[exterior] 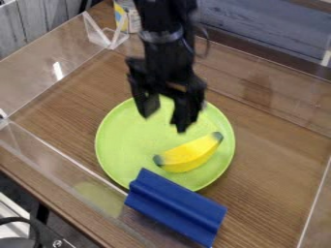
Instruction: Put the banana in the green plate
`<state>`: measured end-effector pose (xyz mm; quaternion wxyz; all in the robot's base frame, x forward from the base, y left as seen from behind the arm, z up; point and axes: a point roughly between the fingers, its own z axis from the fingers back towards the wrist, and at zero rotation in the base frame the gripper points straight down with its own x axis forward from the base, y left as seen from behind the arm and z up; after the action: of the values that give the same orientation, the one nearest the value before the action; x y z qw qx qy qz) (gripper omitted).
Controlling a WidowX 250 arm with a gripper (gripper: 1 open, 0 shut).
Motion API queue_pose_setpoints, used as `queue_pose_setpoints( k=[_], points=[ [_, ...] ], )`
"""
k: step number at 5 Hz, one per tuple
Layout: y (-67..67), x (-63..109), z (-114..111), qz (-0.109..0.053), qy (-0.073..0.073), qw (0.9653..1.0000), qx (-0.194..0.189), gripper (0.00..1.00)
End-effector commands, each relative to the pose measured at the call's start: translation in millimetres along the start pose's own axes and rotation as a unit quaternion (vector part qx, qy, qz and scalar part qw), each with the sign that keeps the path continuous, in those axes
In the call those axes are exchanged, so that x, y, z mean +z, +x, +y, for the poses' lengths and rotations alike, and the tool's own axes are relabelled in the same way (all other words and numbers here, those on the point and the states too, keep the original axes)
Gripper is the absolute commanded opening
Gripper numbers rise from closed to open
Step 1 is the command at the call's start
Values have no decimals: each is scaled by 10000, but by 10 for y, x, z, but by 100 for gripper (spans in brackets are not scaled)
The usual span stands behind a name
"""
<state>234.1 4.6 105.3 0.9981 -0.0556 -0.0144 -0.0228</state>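
Where it lies free on the green plate (123,136), curved yellow banana (192,154), fingers (181,116) apart.

Arm (155,24) cut off by the top edge, blurred throughout. Gripper (165,105) smeared, jaws' tips indistinct. Far rim of plate (123,145) hidden behind the gripper. Block (175,205) covering the plate's near rim, close to the desk's (258,145) front edge. Yellow-white thing (123,15) behind the arm mostly hidden, too blurred to identify. Desk's right side cut off.
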Motion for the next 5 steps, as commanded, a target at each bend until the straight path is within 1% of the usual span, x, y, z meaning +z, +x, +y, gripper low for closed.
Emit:
queue_pose_setpoints(
  k=[1, 2, 3, 5],
  points=[
    [60, -29, 27, -170, 85, 9998, -100, 100],
    [32, -197, 82, -72, 145, 9998, -129, 100],
    [35, -262, 88, -85, 157, 9997, -159, 100],
    [53, -288, 81, -93, 169, 9996, -195, 100]
  ],
)
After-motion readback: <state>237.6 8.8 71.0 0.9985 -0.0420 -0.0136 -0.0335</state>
